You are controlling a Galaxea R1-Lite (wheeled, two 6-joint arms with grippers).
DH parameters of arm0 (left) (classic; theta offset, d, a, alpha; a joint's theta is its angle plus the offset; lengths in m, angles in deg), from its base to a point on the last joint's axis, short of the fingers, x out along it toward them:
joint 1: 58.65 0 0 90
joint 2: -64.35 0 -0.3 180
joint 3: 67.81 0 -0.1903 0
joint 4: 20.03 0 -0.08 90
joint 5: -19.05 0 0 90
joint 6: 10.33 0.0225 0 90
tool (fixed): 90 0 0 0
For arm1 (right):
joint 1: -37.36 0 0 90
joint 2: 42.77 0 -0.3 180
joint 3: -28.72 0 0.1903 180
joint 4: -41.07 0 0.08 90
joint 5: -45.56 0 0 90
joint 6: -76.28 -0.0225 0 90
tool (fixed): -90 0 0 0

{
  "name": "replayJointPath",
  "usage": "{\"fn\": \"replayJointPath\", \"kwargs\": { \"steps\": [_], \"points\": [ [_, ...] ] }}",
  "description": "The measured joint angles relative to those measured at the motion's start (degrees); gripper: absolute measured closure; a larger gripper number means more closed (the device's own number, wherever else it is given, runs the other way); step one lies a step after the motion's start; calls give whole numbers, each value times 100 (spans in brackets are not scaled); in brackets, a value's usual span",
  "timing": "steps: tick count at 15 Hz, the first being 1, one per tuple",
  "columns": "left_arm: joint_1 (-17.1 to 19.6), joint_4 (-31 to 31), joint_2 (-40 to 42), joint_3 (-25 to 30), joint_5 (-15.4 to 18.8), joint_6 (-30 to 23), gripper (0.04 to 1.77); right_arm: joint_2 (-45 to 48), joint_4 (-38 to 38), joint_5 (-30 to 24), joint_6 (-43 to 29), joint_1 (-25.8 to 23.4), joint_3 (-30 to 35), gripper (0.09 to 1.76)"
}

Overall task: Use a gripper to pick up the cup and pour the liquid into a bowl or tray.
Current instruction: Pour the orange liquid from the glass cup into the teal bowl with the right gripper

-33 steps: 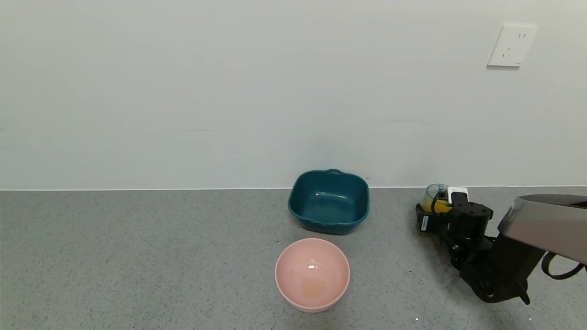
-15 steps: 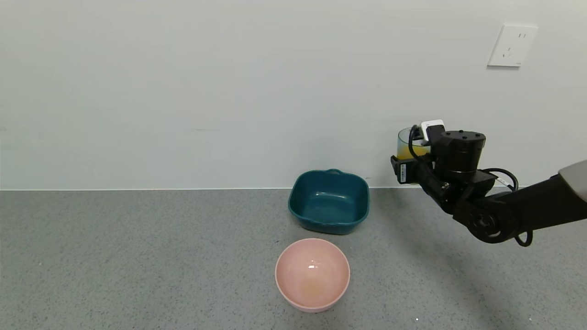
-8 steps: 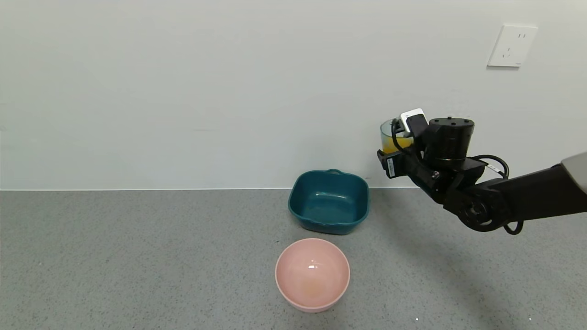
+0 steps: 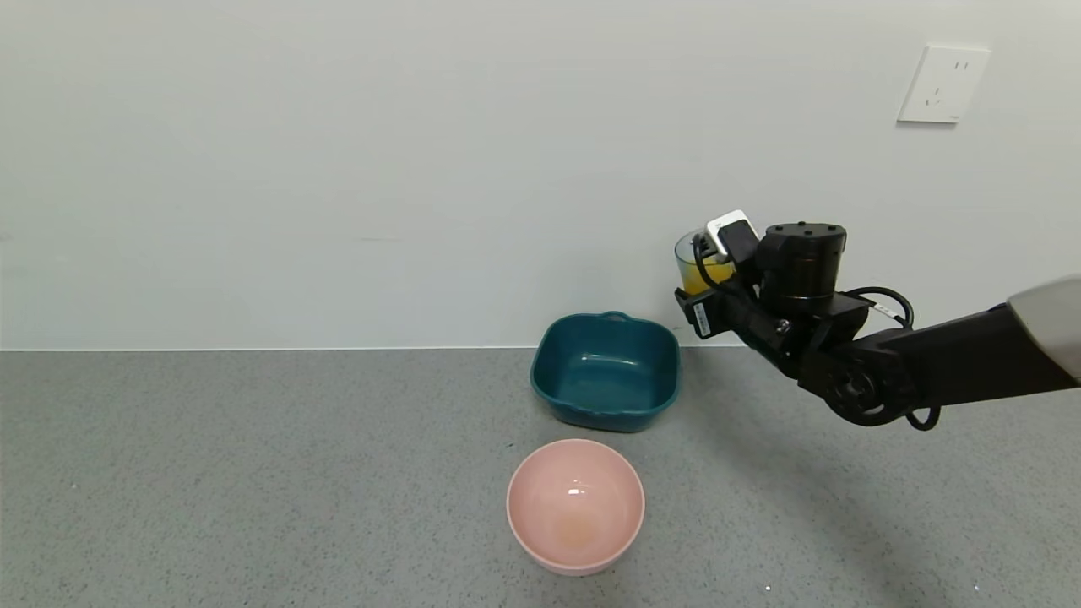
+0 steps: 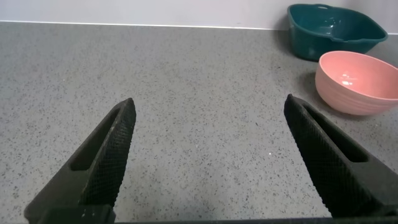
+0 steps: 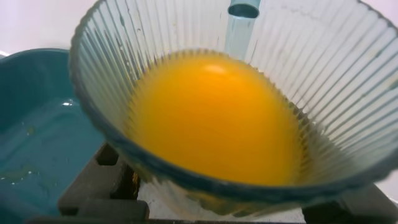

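Tool of the right arm, closed around the ribbed translucent pale blue-green cup of orange-yellow liquid; we see it raised off the grey speckled tabletop, just right of the dark teal rounded-square dish near the far edge. Left tool spread wide, well above the tabletop.
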Motion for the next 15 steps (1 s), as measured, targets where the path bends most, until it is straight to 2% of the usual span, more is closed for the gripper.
{"fn": "replayJointPath", "kwargs": {
  "steps": [4, 12, 15],
  "points": [
    [0, 0, 0, 0, 0, 0, 9, -208, -116, -33, 339, 74, -161, 48],
    [0, 0, 0, 0, 0, 0, 9, -514, -962, 30, 717, 329, -642, 48],
    [0, 0, 0, 0, 2, 5, 9, -597, -1052, 57, 868, 389, -775, 48]
  ]
}}
